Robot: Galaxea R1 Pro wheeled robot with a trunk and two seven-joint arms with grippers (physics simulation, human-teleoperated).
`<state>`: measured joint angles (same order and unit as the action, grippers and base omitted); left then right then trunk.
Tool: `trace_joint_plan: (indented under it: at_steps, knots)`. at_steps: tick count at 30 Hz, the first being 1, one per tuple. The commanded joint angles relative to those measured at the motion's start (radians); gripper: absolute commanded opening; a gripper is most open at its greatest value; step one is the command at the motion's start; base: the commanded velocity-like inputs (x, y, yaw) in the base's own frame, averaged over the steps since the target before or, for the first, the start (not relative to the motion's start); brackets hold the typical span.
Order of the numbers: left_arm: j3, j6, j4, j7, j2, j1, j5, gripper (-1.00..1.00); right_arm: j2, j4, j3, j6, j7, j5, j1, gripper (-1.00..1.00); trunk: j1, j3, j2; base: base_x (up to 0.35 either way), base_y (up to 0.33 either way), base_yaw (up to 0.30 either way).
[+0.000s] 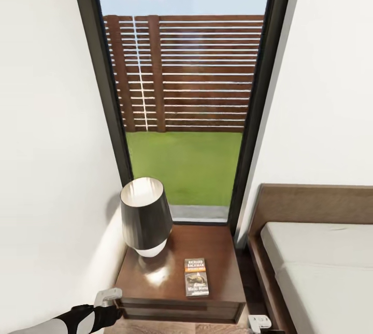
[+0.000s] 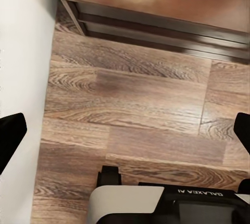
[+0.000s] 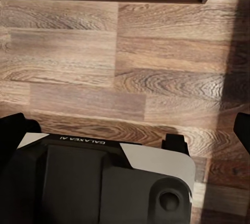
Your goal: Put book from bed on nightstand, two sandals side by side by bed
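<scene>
The book [image 1: 197, 276] lies flat on the nightstand [image 1: 155, 277], near its front right corner, cover up with the orange band and white title showing. The bed [image 1: 321, 266], with its dark frame and off-white mattress, stands right of the nightstand. My left arm [image 1: 77, 318] hangs low at the nightstand's front left corner. My left gripper [image 2: 125, 133] is open over bare plank floor, with the nightstand's front [image 2: 156, 21] ahead of it. My right gripper [image 3: 127, 130] is also open over the floor, holding nothing. The two sandals are out of view.
A black-shaded lamp [image 1: 146, 215] stands on the nightstand's back left. A tall dark-framed window [image 1: 181, 90] behind it looks onto grass and a slatted fence. A white wall [image 1: 46, 142] closes the left side. My own base [image 2: 156, 206] shows under the wrists.
</scene>
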<state>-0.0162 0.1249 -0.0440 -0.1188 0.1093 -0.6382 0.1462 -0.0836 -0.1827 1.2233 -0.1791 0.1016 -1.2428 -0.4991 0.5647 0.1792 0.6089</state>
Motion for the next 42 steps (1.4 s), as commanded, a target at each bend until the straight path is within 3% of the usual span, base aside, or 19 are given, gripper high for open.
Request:
trace_joint_plan:
  at_steps: [1,6,17,33,42]
  knots:
    - [-0.002,0.002,-0.002,-0.004,0.0,-0.001,0.01,1.0,-0.001,-0.001,0.004,-0.003,0.001,-0.005,-0.001,1.0,-0.004,-0.003,-0.006,0.0,0.0,0.0]
    - [-0.002,0.002,-0.002,-0.004,0.001,-0.001,0.01,1.0,-0.001,-0.001,0.004,-0.002,0.0,-0.006,-0.001,1.0,-0.023,-0.027,-0.041,0.0,0.0,0.0]
    - [-0.002,0.003,-0.003,-0.005,0.001,-0.001,0.01,1.0,0.0,0.0,0.004,-0.001,0.001,-0.005,-0.001,1.0,-0.023,-0.044,-0.041,0.0,0.0,0.007]
    - [-0.001,0.004,-0.003,-0.005,0.003,-0.001,0.011,1.0,0.002,0.0,0.006,-0.004,0.0,0.001,0.004,1.0,-0.023,-0.048,-0.041,0.0,0.0,0.008]
    - [-0.001,0.005,-0.004,-0.006,-0.001,-0.001,0.012,1.0,0.006,0.0,0.007,-0.002,0.001,0.002,0.061,1.0,-0.023,-0.048,-0.041,0.0,0.0,0.0]
